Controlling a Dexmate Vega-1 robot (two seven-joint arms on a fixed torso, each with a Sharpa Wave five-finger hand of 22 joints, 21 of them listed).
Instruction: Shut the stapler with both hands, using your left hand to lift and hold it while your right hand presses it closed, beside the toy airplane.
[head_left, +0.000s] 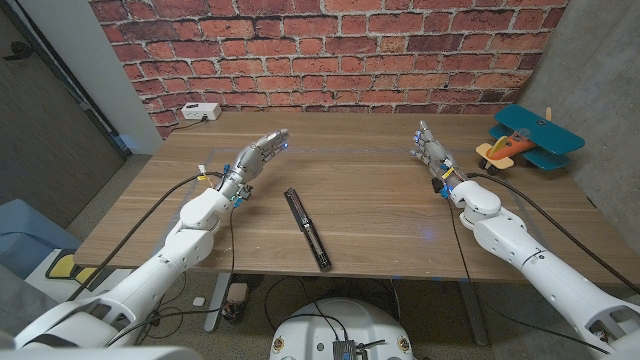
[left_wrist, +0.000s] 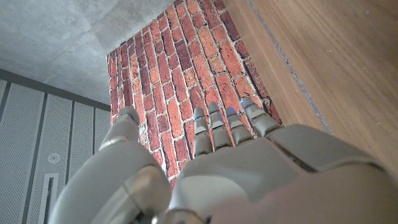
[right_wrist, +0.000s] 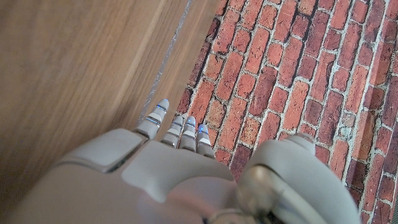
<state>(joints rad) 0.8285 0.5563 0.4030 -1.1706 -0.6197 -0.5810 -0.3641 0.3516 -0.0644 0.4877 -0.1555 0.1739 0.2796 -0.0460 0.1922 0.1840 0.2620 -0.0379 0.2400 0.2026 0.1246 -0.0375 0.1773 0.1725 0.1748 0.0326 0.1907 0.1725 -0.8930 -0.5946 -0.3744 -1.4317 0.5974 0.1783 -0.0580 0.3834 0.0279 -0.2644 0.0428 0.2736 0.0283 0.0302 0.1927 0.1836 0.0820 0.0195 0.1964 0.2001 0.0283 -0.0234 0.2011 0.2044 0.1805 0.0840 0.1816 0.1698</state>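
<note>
I see stapler (head_left: 306, 228) lying open on table (head_left: 380, 200), between my left hand (head_left: 262, 153) and right hand (head_left: 430, 149). Both hands empty, fingers straight. Toy plane (head_left: 528, 139) far right.

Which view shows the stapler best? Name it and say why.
The head view. The stapler lies there opened out flat as a long black strip on the table, whole and unblocked, between the left hand and the right hand. Both wrist views look past their hands at wood and brick wall, so they tell nothing about it.
</note>
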